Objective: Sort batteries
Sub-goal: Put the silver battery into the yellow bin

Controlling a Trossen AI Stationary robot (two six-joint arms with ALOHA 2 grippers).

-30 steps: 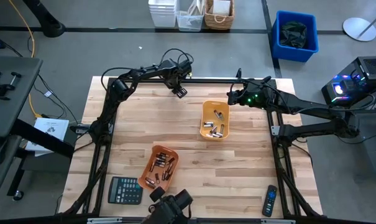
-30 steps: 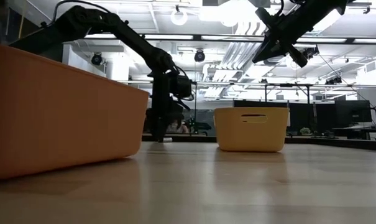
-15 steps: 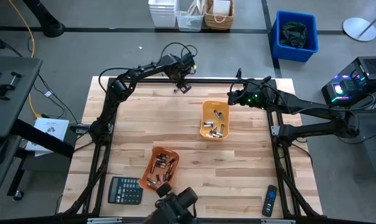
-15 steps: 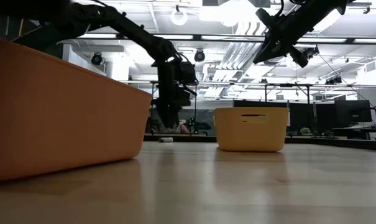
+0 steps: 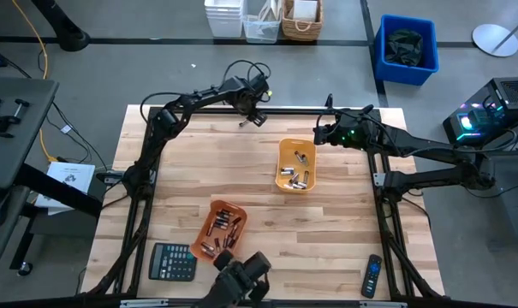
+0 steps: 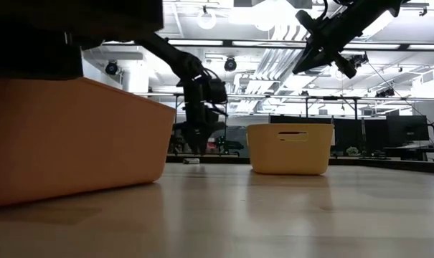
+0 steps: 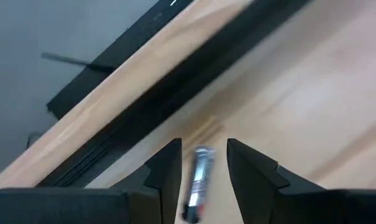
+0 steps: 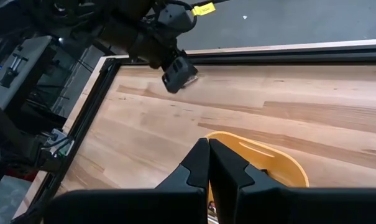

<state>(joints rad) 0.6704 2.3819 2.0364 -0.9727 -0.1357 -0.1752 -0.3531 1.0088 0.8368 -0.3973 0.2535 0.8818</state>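
Note:
One small silvery battery lies on its side on the wood near the table's far edge, also seen in the low view. My left gripper hangs open just above it, a finger on either side and a gap to each; from above it is at the far edge. My right gripper is shut and held in the air over the far right of the table. Several batteries lie in the far orange tray and in the near orange tray.
A black calculator lies at the near left and a black remote control at the near right. A dark rail runs along the table's far edge just beyond the battery. Bare wood lies between the two trays.
My left gripper has moved toward the table's far edge and risen a little off the wood. The battery, hidden under the fingers a second ago, now shows lying on the table below them. The right arm has kept still.

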